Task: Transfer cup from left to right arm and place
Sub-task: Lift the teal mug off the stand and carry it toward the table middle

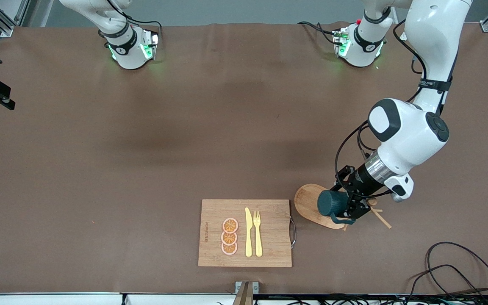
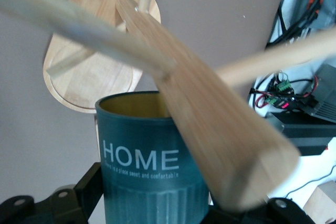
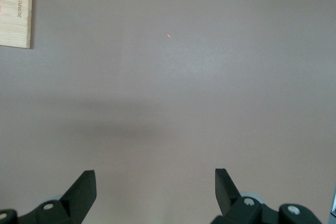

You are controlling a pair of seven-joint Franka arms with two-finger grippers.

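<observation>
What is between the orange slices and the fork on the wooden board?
A yellow knife lies between the orange slices and the fork on the cutting board, seen in the front view.

A bamboo cutting board (image 1: 269,250) lies near the surface's (image 1: 142,148) camera-side edge. On it sit three orange slices (image 1: 229,237) in a row, beside a yellow knife (image 1: 248,233) and yellow fork (image 1: 257,234). Toward the left arm's end stands a wooden mug rack (image 1: 307,203) with an oval base.
</observation>
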